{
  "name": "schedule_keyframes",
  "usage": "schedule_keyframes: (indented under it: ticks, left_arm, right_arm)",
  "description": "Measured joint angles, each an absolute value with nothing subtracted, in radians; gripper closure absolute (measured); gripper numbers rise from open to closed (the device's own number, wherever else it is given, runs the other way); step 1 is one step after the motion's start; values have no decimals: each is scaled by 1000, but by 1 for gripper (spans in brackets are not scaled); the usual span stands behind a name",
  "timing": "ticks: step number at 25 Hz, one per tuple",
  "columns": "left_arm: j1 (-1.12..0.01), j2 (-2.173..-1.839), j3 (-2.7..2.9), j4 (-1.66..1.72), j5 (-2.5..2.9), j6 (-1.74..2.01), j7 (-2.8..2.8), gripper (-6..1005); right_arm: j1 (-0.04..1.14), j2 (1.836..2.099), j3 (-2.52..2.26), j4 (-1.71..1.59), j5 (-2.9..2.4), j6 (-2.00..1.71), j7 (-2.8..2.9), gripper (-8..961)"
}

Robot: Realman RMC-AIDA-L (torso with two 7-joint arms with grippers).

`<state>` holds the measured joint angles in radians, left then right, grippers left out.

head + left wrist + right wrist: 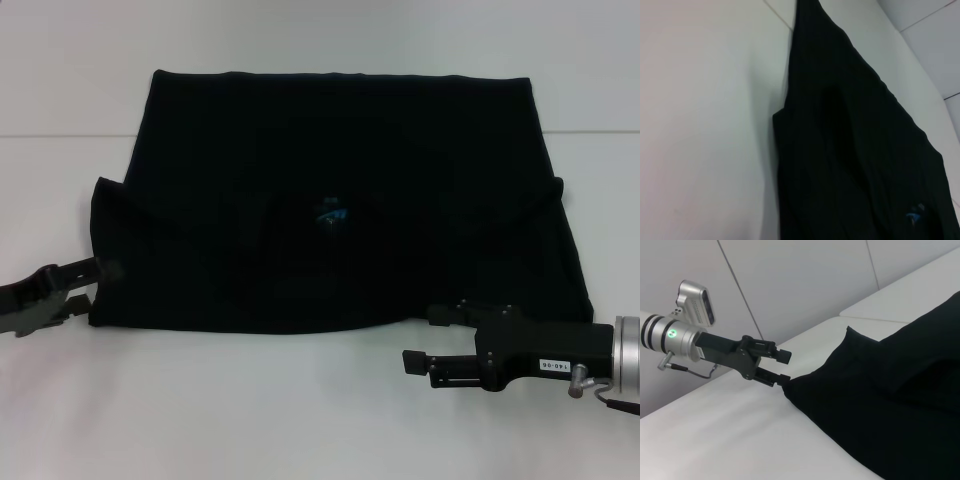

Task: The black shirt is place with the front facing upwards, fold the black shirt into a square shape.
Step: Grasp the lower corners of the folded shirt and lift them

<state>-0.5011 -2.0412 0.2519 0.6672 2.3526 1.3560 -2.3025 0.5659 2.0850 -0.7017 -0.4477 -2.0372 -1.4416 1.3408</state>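
Black shirt [350,200] lying centre frame on white bench [300,420]; we are judging it light, limp. Left gripper [782,367] jaws spread at lower-left corner; right gripper [425,340] jaws parted at lower-right hem. Best holds: corners.

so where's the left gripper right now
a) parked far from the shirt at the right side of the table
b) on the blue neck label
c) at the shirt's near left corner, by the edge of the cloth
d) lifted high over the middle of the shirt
c: in the head view the left gripper sits at the near left corner of the black shirt, at the cloth's edge, well away from the blue neck label.
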Motion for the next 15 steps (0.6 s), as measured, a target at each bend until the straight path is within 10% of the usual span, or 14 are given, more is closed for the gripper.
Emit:
schedule_keyframes:
  ticks: [15]
  left_arm:
    - [-519,-2042,300,643,2356,1332,-2291,175]
  right_arm:
    - [569,2086,-703,-439,-2034,-1415,1337,10]
